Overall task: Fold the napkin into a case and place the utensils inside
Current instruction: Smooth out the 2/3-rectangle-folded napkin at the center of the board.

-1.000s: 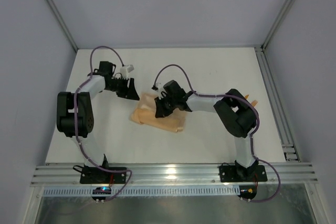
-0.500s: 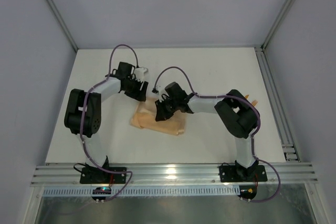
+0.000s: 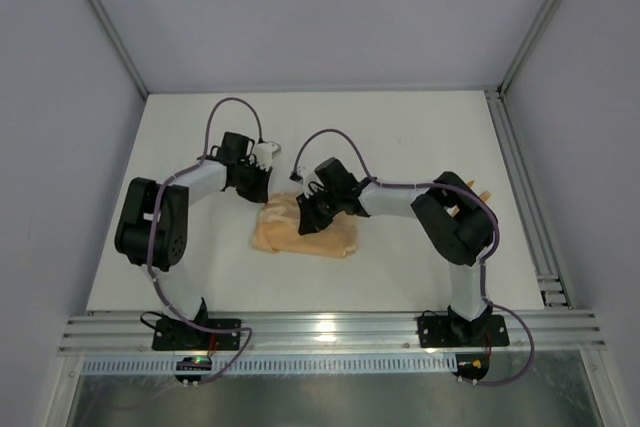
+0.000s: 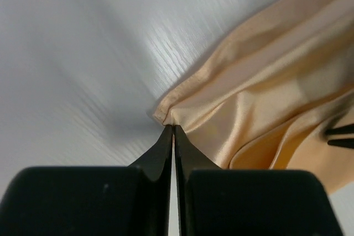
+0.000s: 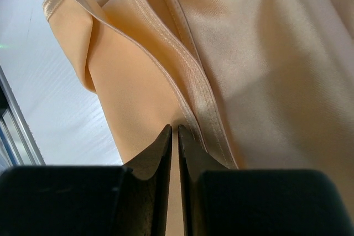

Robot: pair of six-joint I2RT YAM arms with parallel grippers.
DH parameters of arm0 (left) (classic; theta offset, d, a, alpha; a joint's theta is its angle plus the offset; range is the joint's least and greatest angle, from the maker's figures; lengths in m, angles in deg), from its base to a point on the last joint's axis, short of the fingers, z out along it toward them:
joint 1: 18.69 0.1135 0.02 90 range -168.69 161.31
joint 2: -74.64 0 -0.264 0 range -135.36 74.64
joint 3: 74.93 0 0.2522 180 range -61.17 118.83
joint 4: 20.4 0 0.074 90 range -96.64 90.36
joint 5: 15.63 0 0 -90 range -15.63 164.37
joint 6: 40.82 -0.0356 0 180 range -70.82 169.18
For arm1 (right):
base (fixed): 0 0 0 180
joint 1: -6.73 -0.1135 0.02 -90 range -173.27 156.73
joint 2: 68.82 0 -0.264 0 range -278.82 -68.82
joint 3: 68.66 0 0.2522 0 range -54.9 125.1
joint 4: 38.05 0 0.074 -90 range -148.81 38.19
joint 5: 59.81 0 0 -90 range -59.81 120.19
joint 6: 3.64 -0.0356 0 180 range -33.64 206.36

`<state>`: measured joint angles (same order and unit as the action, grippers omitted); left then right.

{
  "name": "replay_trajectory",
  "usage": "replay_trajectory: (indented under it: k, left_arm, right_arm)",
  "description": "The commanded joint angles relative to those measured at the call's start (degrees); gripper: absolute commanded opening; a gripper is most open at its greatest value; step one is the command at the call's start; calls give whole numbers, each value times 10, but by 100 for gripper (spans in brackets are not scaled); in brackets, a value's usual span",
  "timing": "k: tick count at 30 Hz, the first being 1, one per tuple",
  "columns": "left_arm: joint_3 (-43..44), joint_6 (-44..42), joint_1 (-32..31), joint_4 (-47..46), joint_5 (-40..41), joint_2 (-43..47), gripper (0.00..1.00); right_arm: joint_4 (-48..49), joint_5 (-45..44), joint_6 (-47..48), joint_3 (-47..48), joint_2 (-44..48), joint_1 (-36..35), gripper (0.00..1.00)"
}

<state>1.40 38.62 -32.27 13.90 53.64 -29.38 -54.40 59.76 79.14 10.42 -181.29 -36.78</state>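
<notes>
The peach-orange napkin (image 3: pixel 300 234) lies on the white table as a loosely folded, layered bundle between the two arms. My left gripper (image 3: pixel 263 194) is at its far left corner, jaws shut on that bunched corner (image 4: pixel 166 114). My right gripper (image 3: pixel 306 219) rests on top of the bundle near its middle. Its jaws are almost together, pinching a layer beside a hemmed fold (image 5: pixel 191 87). The bright-orange utensils (image 3: pixel 484 194) peek out behind the right arm's elbow at the far right, mostly hidden.
An aluminium rail (image 3: pixel 540 237) runs along the table's right edge. Another rail (image 3: pixel 320 330) crosses the near edge, where the arm bases stand. Grey walls close the back and sides.
The left arm came down to the napkin's far left corner and closed its jaws there. The right gripper stayed on the cloth, which shifted slightly.
</notes>
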Motion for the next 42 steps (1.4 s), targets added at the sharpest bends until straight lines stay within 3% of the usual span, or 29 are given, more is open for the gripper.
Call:
replay_trajectory:
  k: [1,6,8,10,11,13,16,18,22,24,32,36,42]
  left_arm:
    - [-47,-18,-3,20,-25,59,0]
    - [-73,-39,-4,54,-17,109,0]
    - [-78,-50,-3,72,-11,123,9]
    - [-79,-56,-3,79,-4,133,31]
    - [-79,-57,-2,80,-1,145,37]
    - [-76,-58,-1,81,3,161,46]
    - [-67,-63,0,88,-1,196,48]
    - [-46,-75,0,123,-32,200,48]
    - [-39,-103,-15,185,-96,190,35]
    - [-48,-131,-32,218,-109,188,33]
    - [-76,-168,-60,221,-107,177,43]
    - [-78,-165,-68,209,-99,162,34]
    - [-85,-145,-68,167,-50,146,6]
  right_arm:
    - [-64,-25,31,-12,9,-3,13]
    - [-92,-23,52,4,5,-4,13]
    - [-108,-22,63,19,1,-4,13]
    - [-116,-20,68,28,-2,-4,13]
    - [-118,-20,69,30,-3,-4,13]
    - [-123,-18,82,33,-5,-4,13]
    - [-123,-13,86,37,-8,-3,13]
    - [-122,-8,86,38,-11,-4,13]
    - [-117,-6,85,38,-16,-3,13]
    - [-115,-3,82,38,-17,-4,13]
    - [-109,5,78,45,-21,-3,13]
    - [-109,4,75,45,-21,-3,13]
    - [-109,8,77,44,-22,-2,13]
